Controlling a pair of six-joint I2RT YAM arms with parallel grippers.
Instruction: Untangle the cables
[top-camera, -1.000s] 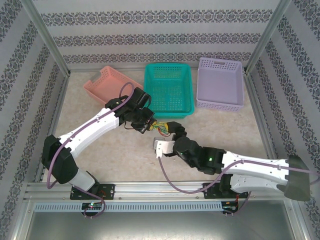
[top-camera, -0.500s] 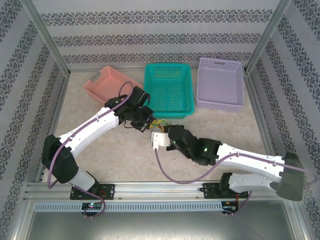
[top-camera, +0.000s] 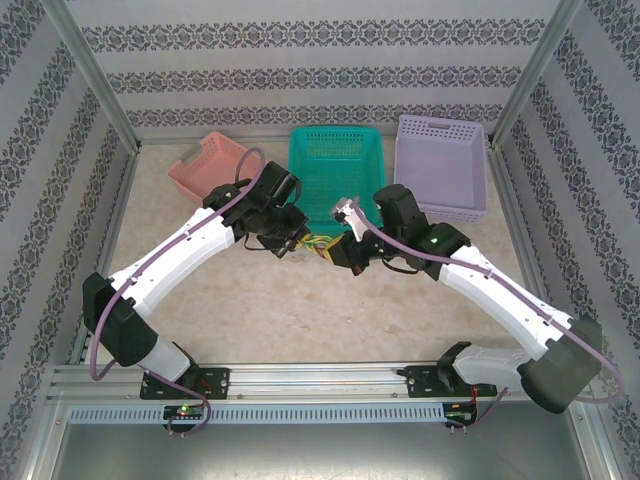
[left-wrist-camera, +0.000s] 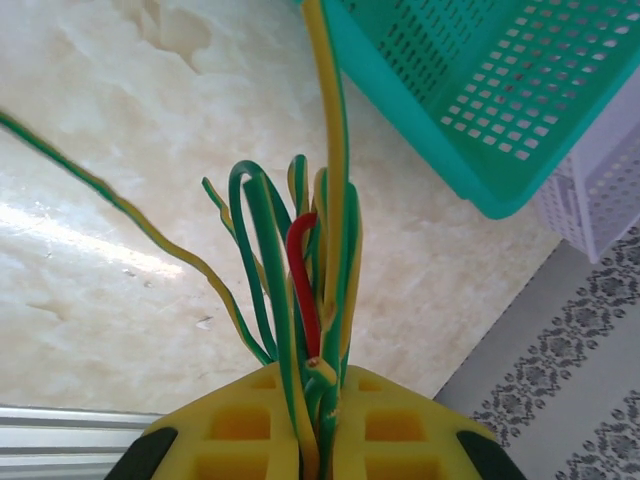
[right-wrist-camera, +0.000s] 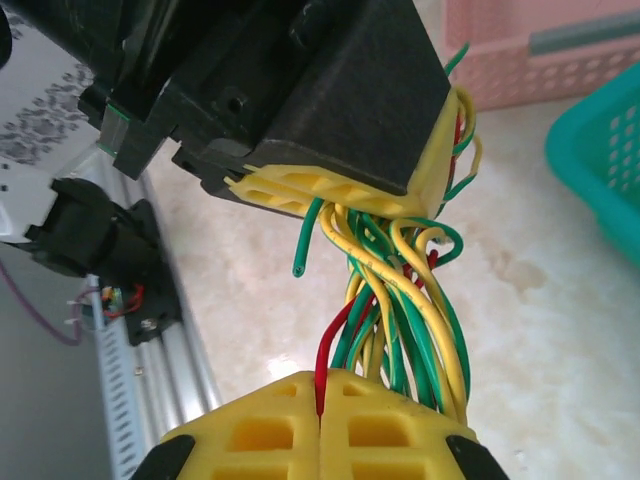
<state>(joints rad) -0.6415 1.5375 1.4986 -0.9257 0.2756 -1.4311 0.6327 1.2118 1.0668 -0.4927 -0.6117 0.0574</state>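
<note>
My left jaws are pinched shut on the cables (top-camera: 318, 243), a bunch of thin green-and-yellow wires with one red strand (left-wrist-camera: 303, 280) among them. In the left wrist view the wires rise straight out of the seam between the yellow pads (left-wrist-camera: 240, 430). One long yellow-green wire runs on past the others, alongside the rim of the teal basket (top-camera: 340, 175).

My right jaws are closed as well, their pads pressed together. A red wire enters the seam, and the other wires drop in just behind the right-hand pad.

The bundle is held as a short twisted span between the two sets of jaws, above the marbled desk (top-camera: 250, 310). In the right wrist view the left jaws sit just beyond it.

From above, both sets of jaws meet just in front of the teal basket's near wall. The pink basket (top-camera: 210, 165) lies beyond the left jaws. The lilac basket (top-camera: 440, 165) lies beyond the right jaws, well apart from the wires.
</note>
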